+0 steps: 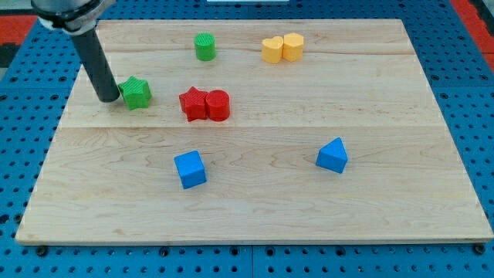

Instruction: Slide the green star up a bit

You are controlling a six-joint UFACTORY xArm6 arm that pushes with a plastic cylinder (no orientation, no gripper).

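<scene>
Green star [137,93] sits near the view's left edge of the wooden board [255,208], upper half, well apart from the other blocks. Looks like a small, light, rigid piece; judged likely to slide easily on the smooth wood, but its points make it prone to spin if pushed off-centre. No taking hold is possible: the arm has no gripper, only a rod, so nothing is held and there is no opening to report. Best contact, in my judgement, is the star's lower side, centred, so the push carries it toward the view's top. My tip [109,100] stands just at the star's left side, touching or nearly so; cannot tell which. The rod rises from there, leaning slightly toward the view's top left, where its mount leaves the frame. From this spot a push would send the star rightward, not up, so the tip probably needs to come round below it. Other blocks: 1 green cylinder [204,47], 2 yellow blocks [282,48] touching, 2 red blocks [204,104] touching, 1 blue cube [190,168], 1 blue wedge-like block [333,155].
</scene>
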